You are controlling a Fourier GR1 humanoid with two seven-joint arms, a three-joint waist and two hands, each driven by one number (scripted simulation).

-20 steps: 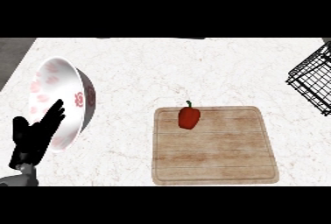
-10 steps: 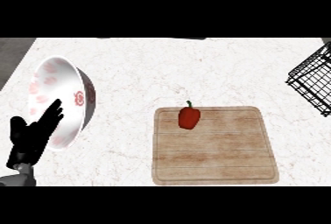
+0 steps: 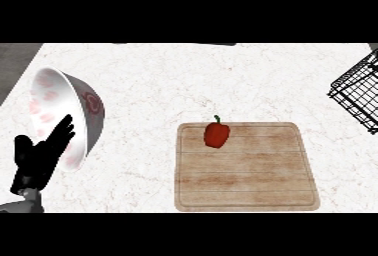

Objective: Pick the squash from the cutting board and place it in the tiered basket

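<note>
A red vegetable with a green stem [image 3: 216, 133], shaped like a bell pepper, lies on the far left part of the wooden cutting board [image 3: 251, 175]. The black wire tiered basket [image 3: 358, 92] shows at the right edge, partly cut off. My left hand [image 3: 38, 162] rests at the lower left with fingers straight and up, far from the board and holding nothing. My right hand shows nowhere.
A white bowl with red patterns [image 3: 66, 117] stands tilted at the left, just behind my left hand. The counter [image 3: 184, 80] is white marble. A darker strip runs along its far left edge.
</note>
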